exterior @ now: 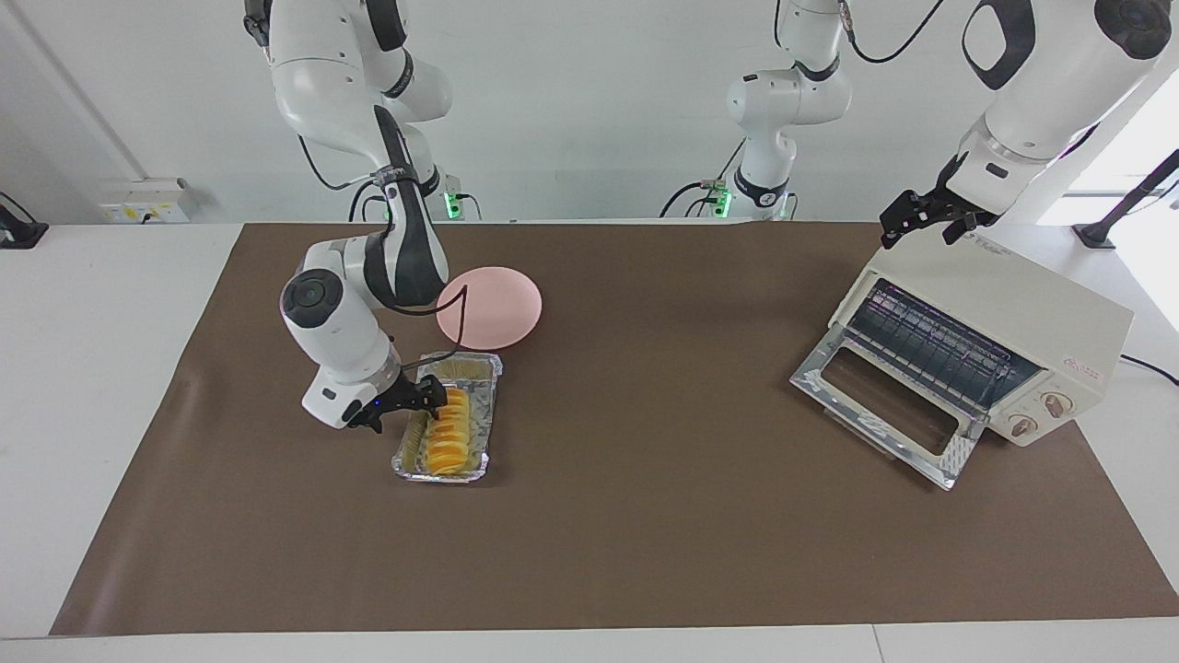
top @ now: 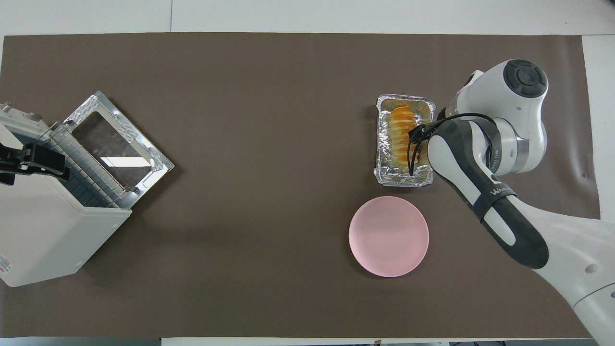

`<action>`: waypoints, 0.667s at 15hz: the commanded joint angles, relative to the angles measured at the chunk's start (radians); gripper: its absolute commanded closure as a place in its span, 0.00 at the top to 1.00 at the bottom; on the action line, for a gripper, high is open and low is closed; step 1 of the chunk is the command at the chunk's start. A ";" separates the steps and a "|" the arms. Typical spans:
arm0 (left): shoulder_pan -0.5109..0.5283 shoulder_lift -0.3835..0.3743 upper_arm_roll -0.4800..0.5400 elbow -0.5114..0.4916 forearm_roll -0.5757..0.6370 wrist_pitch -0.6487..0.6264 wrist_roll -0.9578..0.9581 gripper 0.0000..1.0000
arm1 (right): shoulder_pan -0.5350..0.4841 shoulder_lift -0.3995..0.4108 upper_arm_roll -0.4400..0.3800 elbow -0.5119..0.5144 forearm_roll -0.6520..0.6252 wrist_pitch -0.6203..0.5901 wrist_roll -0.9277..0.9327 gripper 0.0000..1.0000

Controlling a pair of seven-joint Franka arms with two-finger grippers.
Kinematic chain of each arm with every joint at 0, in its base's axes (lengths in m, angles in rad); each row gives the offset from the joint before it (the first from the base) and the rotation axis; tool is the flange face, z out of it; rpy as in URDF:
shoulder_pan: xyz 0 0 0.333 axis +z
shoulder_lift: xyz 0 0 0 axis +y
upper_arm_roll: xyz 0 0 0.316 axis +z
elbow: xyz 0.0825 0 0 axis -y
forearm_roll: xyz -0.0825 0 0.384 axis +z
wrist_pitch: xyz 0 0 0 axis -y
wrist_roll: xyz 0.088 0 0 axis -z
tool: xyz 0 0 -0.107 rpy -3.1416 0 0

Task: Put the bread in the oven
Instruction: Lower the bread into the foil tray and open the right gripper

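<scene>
The bread (exterior: 449,435) lies in a crinkled silver foil tray (exterior: 442,477) toward the right arm's end of the table; it also shows in the overhead view (top: 401,132). My right gripper (exterior: 431,396) is down at the tray, beside the middle of the bread's long side, and its own arm mostly hides it from above. The cream-white oven (exterior: 1013,313) stands at the left arm's end with its glass door (exterior: 884,405) dropped open and the wire rack showing. My left gripper (exterior: 921,230) is open and empty, raised over the oven's top near its front edge.
A round pink plate (exterior: 493,308) lies beside the foil tray, nearer to the robots. A brown mat (exterior: 645,516) covers the table between tray and oven. The oven's knobs (exterior: 1041,414) are at its end farther from the robots.
</scene>
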 commanded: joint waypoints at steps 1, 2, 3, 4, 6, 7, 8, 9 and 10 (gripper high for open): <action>0.002 -0.020 -0.002 -0.010 0.020 -0.003 0.000 1.00 | -0.011 -0.047 0.009 -0.071 -0.023 0.040 -0.021 0.79; 0.002 -0.020 -0.002 -0.010 0.020 -0.003 0.000 1.00 | -0.011 -0.053 0.009 -0.087 -0.024 0.057 -0.021 0.59; 0.002 -0.020 -0.002 -0.010 0.020 -0.003 0.000 1.00 | -0.010 -0.056 0.009 -0.092 -0.024 0.060 -0.018 0.27; 0.002 -0.020 -0.002 -0.010 0.020 -0.003 0.000 1.00 | -0.008 -0.056 0.009 -0.092 -0.024 0.060 -0.016 0.00; 0.002 -0.020 -0.002 -0.010 0.020 -0.003 0.000 1.00 | -0.005 -0.056 0.010 -0.089 -0.023 0.065 -0.004 0.00; 0.002 -0.020 -0.002 -0.010 0.020 -0.003 0.000 1.00 | -0.002 -0.055 0.010 -0.088 -0.023 0.066 0.005 0.00; 0.002 -0.020 -0.002 -0.010 0.020 -0.003 0.000 1.00 | -0.002 -0.055 0.010 -0.086 -0.023 0.068 0.008 0.00; 0.002 -0.020 -0.002 -0.010 0.020 -0.003 0.000 1.00 | -0.002 -0.053 0.012 -0.084 -0.023 0.068 0.008 0.00; 0.002 -0.020 -0.002 -0.010 0.020 -0.003 0.000 1.00 | -0.002 -0.053 0.012 -0.080 -0.021 0.068 0.007 0.00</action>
